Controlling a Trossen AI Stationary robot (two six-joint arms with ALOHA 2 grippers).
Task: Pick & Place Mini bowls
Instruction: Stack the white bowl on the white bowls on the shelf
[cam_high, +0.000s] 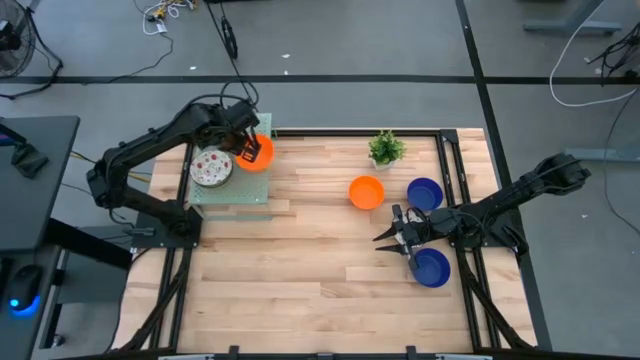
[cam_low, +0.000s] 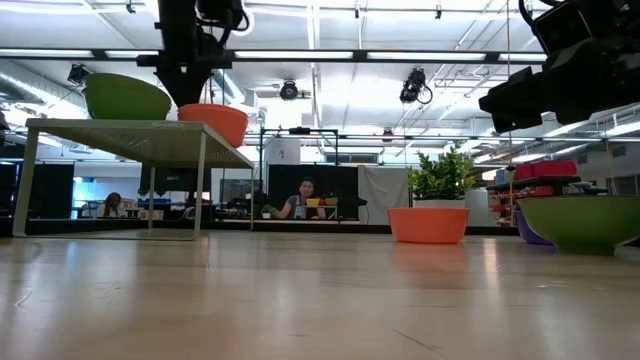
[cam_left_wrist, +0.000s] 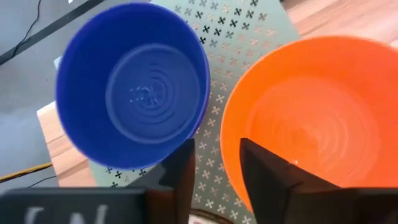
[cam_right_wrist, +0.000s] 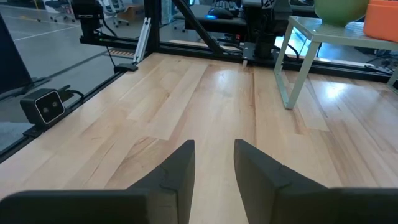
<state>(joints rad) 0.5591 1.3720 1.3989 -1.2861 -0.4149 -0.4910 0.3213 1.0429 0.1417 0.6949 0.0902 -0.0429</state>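
A raised pale green perforated stand (cam_high: 232, 190) at the far left carries a white red-speckled bowl (cam_high: 211, 167), an orange bowl (cam_high: 258, 153) (cam_left_wrist: 311, 118) and a blue bowl (cam_left_wrist: 134, 93), all resting on their bases. My left gripper (cam_left_wrist: 216, 163) (cam_high: 245, 150) points down over the stand, open. One finger (cam_left_wrist: 267, 174) is inside the orange bowl and the other (cam_left_wrist: 180, 171) outside its rim. On the table stand an orange bowl (cam_high: 367, 192) and two blue bowls (cam_high: 425, 192) (cam_high: 432, 267). My right gripper (cam_high: 392, 235) (cam_right_wrist: 214, 158) hovers open and empty between them.
A small green potted plant (cam_high: 386, 148) stands at the far edge, beside the table's orange bowl. The stand's thin legs (cam_low: 203, 185) reach down to the wood. Bare wood (cam_high: 290, 270) spans the middle and near left. People sit in the room beyond (cam_low: 305, 200).
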